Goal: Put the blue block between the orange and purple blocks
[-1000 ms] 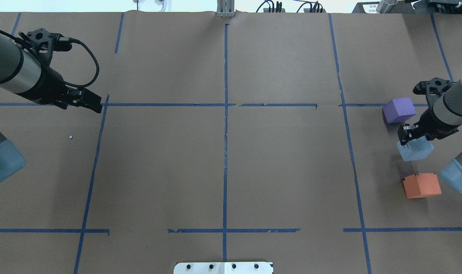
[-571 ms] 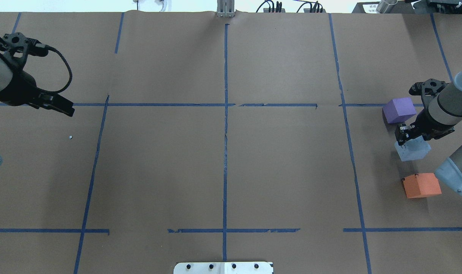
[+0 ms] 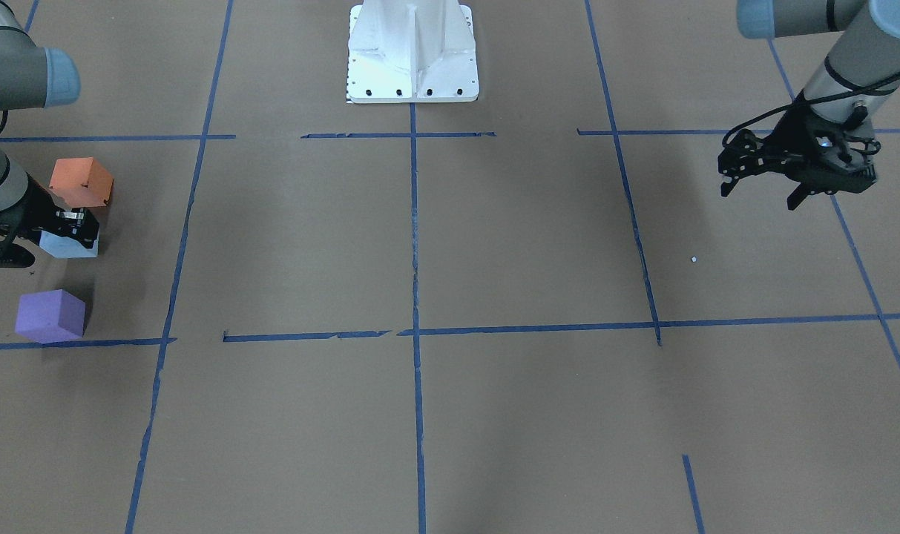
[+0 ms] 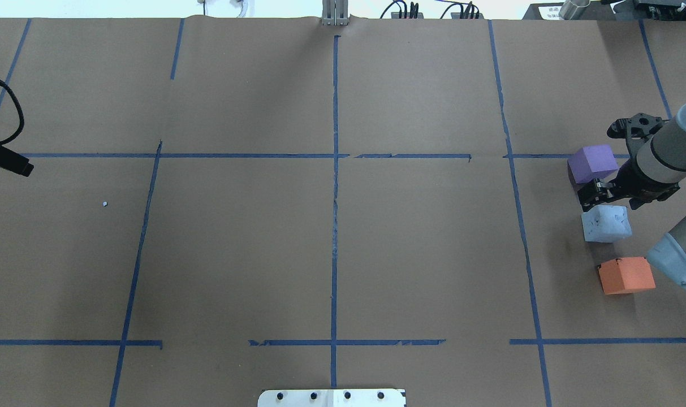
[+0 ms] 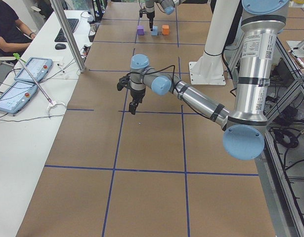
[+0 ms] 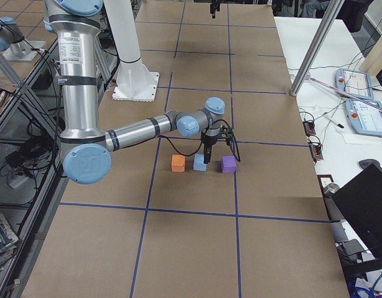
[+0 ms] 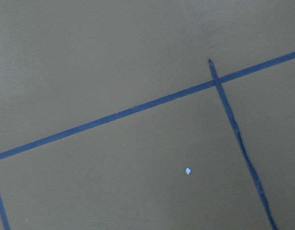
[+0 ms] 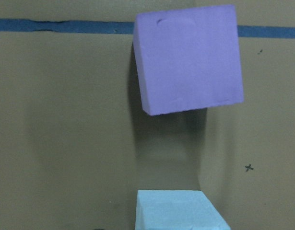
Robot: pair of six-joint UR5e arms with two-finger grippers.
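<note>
The blue block [image 4: 605,223] stands on the table between the purple block [image 4: 591,163] and the orange block [image 4: 626,275], apart from both. My right gripper [image 4: 587,196] hovers just above the blue block's far edge, open and empty. The right wrist view shows the purple block [image 8: 188,60] ahead and the blue block's top [image 8: 178,210] at the bottom, with no fingers around it. In the front-facing view the blue block [image 3: 67,245], the orange block [image 3: 81,182] and the purple block [image 3: 50,315] form a line. My left gripper [image 4: 21,167] is open and empty at the far left.
Brown paper with blue tape lines [image 4: 335,186] covers the table. A tiny white speck [image 4: 104,204] lies at the left. The robot's white base plate [image 4: 331,398] sits at the near edge. The right arm's elbow [image 4: 676,260] hangs beside the orange block.
My left arm has drawn back to the left, nearly out of the overhead view. My right gripper has come off the blue block, leaving the blue block on the table.
</note>
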